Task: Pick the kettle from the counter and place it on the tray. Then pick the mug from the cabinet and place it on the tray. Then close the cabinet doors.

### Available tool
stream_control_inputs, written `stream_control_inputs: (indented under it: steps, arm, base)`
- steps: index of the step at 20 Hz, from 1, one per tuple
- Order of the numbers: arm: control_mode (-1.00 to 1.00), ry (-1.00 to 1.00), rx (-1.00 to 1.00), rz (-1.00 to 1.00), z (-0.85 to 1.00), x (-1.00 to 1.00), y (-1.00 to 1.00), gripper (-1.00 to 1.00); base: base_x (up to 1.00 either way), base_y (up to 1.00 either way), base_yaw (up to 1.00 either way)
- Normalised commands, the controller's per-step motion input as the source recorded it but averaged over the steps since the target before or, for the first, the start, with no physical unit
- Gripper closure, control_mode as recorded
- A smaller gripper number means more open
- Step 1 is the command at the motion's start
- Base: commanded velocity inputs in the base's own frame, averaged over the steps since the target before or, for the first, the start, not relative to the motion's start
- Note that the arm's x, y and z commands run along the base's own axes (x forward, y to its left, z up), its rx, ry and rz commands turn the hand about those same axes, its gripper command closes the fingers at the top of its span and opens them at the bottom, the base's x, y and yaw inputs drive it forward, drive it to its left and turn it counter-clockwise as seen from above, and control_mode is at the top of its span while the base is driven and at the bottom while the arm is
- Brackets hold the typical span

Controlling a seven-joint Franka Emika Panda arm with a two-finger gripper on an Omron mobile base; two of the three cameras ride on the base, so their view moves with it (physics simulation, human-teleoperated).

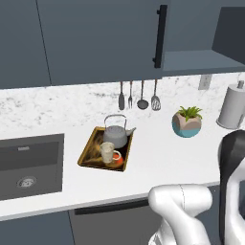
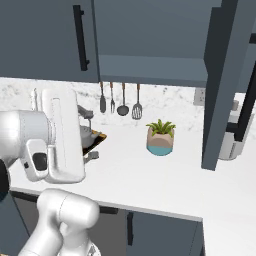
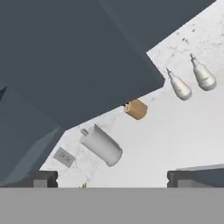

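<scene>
Kettle (image 1: 116, 135) and mug (image 1: 107, 153) already sitting in tray (image 1: 89, 152) on counter (image 1: 158, 160), gripper (image 3: 112, 178) spread empty, facing cabinet (image 2: 150, 40), likely lining up to shut open door (image 2: 220, 85).

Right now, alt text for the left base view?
A grey kettle and a cream mug sit together in a golden-rimmed tray on a white speckled counter, right of a dark sink. Above, a slate-blue cabinet door is closed beside an open shelf; a potted plant stands to the right.
</scene>
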Motion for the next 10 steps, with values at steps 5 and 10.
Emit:
stream_control_inputs:
  steps: [5, 10]
  arm:
    - [-1.00, -0.42, 0.18, 0.01, 0.09, -0.52, -0.77, -1.00]
    - [-1.00, -0.36, 0.12, 0.05, 0.12, -0.42, -0.79, -1.00]
  base:
    - [0.00, 0.00, 0.00]
    - [0.00, 0.00, 0.00]
